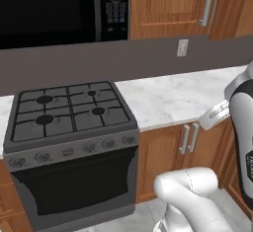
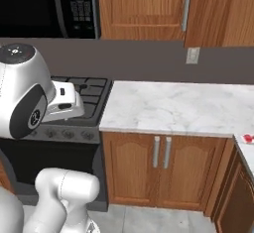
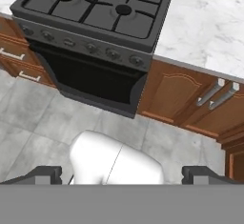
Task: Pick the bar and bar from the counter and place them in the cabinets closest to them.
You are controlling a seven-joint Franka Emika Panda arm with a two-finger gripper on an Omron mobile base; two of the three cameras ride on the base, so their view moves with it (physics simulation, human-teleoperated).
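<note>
Clearly the task is at its first step: nothing is picked up and the arm is far from any bar. The gripper (image 3: 121,173) is released, its two dark fingertips (image 3: 44,173) standing wide apart with nothing between them, and it looks down over the stove (image 1: 69,110) and the floor in front of it. The white bar with a red patch (image 2: 247,138) lies on the counter (image 2: 168,108), at the far right edge of the right base view, on the part of the worktop that turns toward the robot, well apart from the hand. I judge the next move calls for bringing the hand to the right, over that corner, before descending. The bar is small and cut by the picture edge, so I cannot tell its long axis. The wall cabinets (image 2: 144,9) hang above the counter.
</note>
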